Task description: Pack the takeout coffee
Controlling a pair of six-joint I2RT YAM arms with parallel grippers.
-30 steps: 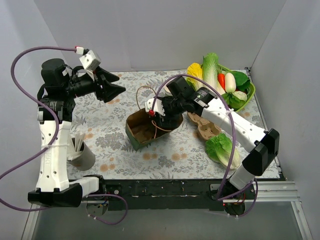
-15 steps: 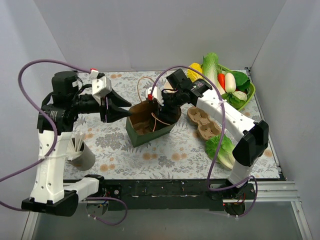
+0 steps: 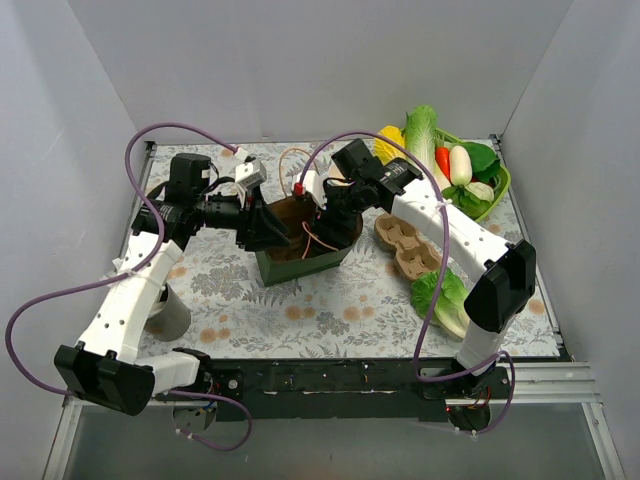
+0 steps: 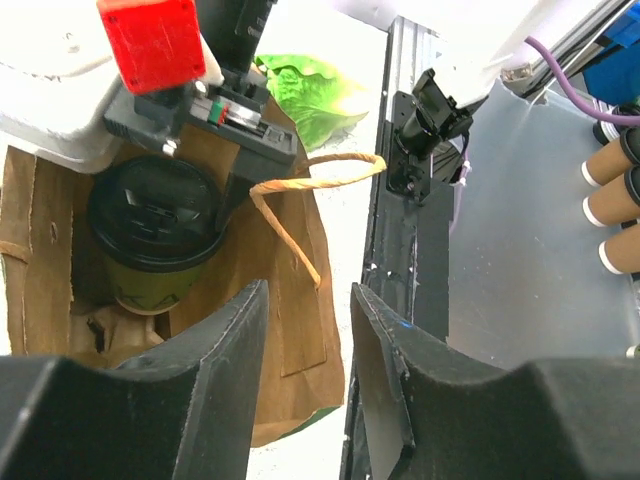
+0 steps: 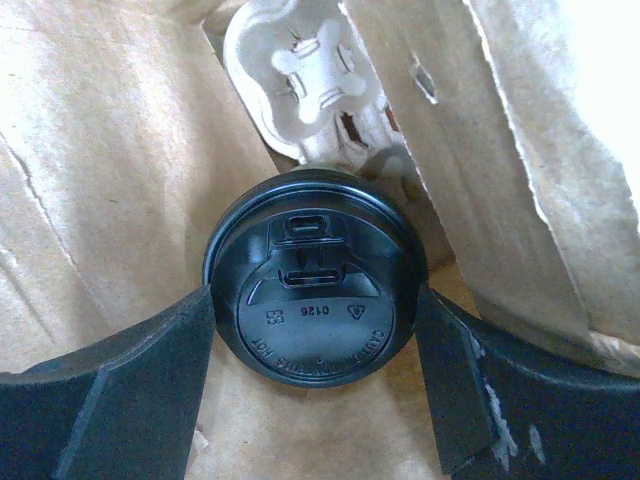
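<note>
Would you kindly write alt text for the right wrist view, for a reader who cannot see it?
Seen from above, the lidded takeout coffee sits between the dark fingers of the right gripper, which touch its lid on both sides, inside a brown paper bag. A pale pulp tray shows past the paper at the top.

Centre frame: a flat round black plastic lid (image 5: 315, 310) pinched between two dark fingers (image 5: 130, 390), brown paper bag (image 5: 100, 150) around.
</note>
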